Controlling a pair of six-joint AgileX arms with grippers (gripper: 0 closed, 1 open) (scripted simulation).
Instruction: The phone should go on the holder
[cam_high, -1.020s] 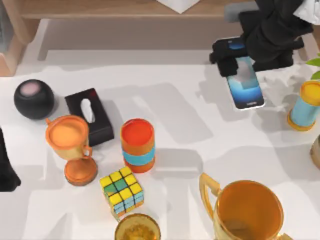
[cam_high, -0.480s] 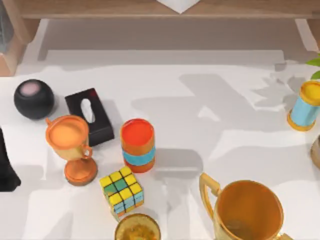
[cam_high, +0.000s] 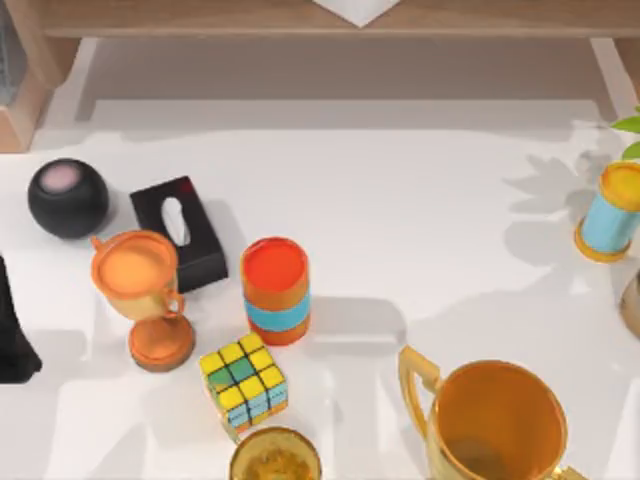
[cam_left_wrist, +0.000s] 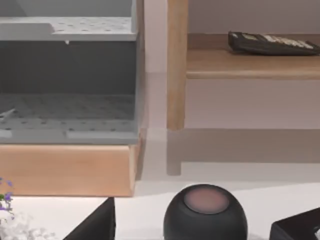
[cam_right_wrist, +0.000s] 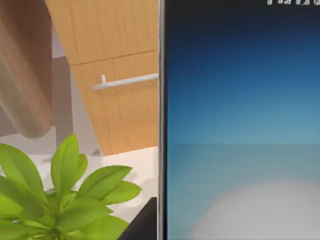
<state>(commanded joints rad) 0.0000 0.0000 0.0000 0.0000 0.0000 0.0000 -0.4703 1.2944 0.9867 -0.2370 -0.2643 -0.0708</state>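
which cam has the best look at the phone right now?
Right wrist view: the phone sits close to the lens, with its blue screen and silvery edge plain. The top view shows table clutter instead; the left wrist view looks at a black sphere and shelving.

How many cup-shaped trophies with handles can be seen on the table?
2 for certain: a small orange trophy at the left, beside the black box, and a large golden trophy at the bottom right. The golden rim at the bottom edge may be a third.

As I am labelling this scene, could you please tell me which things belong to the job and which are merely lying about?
Job: phone, close before the right wrist camera.

Lying about: black ball, black box, orange goblet, orange can, puzzle cube, gold cup, blue can, plant.
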